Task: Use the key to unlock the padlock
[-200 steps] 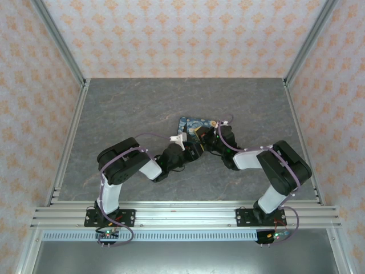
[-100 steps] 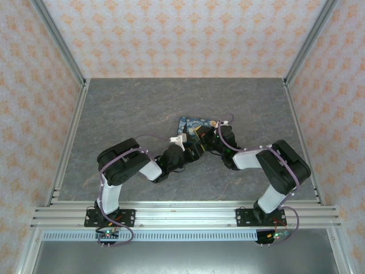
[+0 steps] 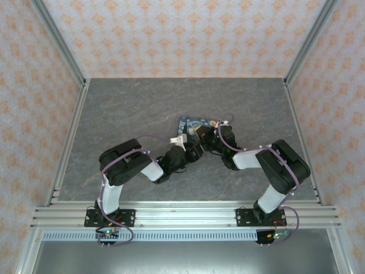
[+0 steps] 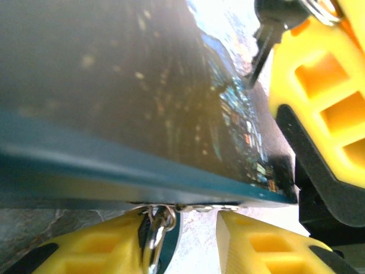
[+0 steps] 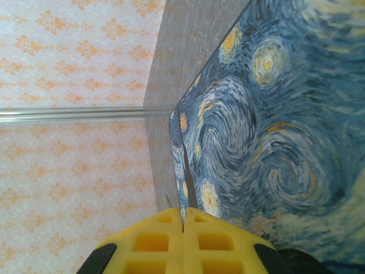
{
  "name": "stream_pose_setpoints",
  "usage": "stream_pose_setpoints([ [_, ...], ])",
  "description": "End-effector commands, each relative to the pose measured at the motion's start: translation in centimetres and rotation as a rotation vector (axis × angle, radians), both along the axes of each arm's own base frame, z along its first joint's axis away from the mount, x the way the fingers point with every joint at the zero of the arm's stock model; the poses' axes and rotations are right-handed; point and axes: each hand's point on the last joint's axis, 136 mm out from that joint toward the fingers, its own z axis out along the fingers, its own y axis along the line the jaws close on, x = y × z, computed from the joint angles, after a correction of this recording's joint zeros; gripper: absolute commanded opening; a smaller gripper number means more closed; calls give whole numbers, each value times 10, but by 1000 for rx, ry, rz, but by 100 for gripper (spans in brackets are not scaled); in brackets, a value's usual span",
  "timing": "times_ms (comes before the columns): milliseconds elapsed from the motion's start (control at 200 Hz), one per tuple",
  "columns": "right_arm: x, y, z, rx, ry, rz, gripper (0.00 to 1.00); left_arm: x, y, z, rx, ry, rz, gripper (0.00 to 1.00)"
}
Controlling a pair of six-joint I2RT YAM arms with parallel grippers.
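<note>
No legible text, label, brand, number or sign; case (image 5: 274, 114) face: painted swirls only

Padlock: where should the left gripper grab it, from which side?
Likely the padlock's metal loop at the case's near teal side, coming low from the near left: the case is flat and wide, the loop sits between the left gripper's fingers, and the key is on its right.

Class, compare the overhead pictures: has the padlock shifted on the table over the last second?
No. The case it hangs on keeps the same spot and tilt against the table's back edge in the top view.
</note>
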Motion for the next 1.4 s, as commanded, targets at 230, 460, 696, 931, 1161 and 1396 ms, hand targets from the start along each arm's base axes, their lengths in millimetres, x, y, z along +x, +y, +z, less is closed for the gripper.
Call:
stream_pose_setpoints([
  [230, -6, -8, -21, -14, 60, -12, 0, 0, 10, -36, 73, 99, 66, 21],
  [460, -5, -12, -5, -6, 39, -7, 0, -4, 13, -39, 91, 139, 61, 4],
  [696, -28, -19, 36, -35, -29, 48, 0, -9, 21, -27, 111, 171, 38, 0],
  [931, -83, -50, 40, -47, -51, 50, 0, -7, 31, -4, 72, 202, -10, 0],
  [1161, -122, -52, 21, -36, -53, 78, 0, -11, 24, 10, 25, 226, -105, 0],
  [1396, -137, -54, -12, -64, -8, 41, 0, -12, 21, 20, -44, 238, -133, 0],
])
